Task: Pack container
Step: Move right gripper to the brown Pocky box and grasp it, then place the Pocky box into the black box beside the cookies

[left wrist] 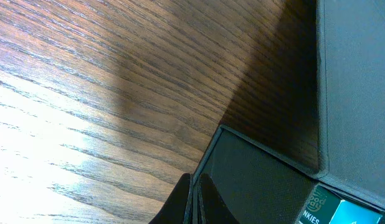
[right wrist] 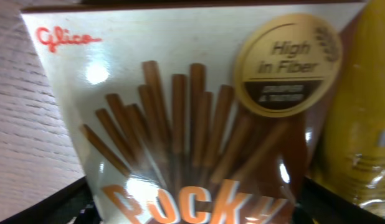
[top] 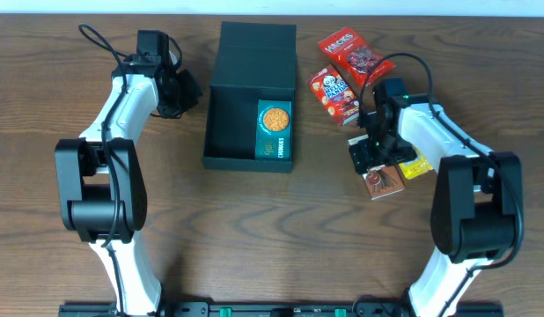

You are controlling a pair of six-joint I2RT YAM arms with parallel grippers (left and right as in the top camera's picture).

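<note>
**One light cardboard box, best braced at its wall**

Biggest thing on my screens is the container [top: 230,123]. It sits just off the fingertips of my left gripper [top: 182,88], and a good way out from my right gripper [top: 375,154], past the red snack packets. Its flap lid [top: 257,53] stands open on the side away from me.

I judge it light, with thin matte walls: stiff enough to push, but likely to bow or crease if pinched hard. On this smooth wood it could slide when something is dropped in. I would take it by the side wall nearest the left gripper, close to a corner where the card is strongest, or simply press against that wall to steady it.

Left fingers look pressed together with nothing between them.

Under the right gripper lies a Pocky box [right wrist: 192,124]. The jaws stand apart on either side of it; whether they grip it I cannot tell.

Inside the container, against the wall towards the right gripper, lies a teal packet [top: 274,129]. A yellow packet [right wrist: 361,124] lies just beside the Pocky box.
</note>
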